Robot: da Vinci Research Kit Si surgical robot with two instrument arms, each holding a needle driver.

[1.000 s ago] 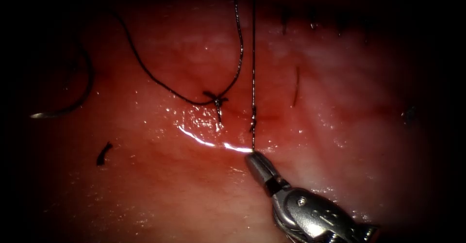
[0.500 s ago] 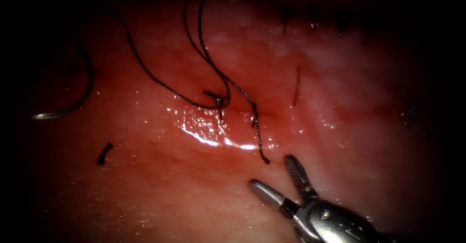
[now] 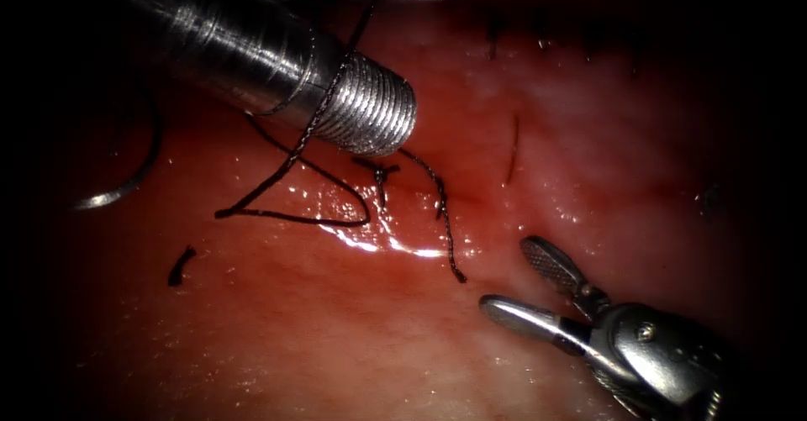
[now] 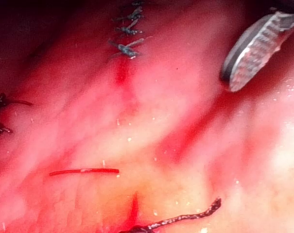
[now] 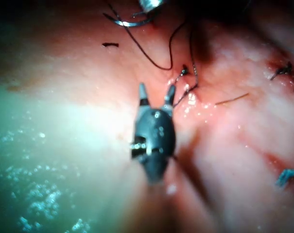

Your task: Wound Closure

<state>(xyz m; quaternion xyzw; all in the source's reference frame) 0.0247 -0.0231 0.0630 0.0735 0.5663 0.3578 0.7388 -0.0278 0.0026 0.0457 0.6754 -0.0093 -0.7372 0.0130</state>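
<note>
With its jaws spread and holding nothing, the right end effector hovers over the tissue toward its lower right corner, just right of the free end of the thread. That thread lies slack in loops by the knot on the cut and drapes over the left arm's shaft, which crosses the tissue's upper left. Whether the left end effector is open or closed cannot be told. Lying free near the left edge, the needle is not in the tissue.
</note>
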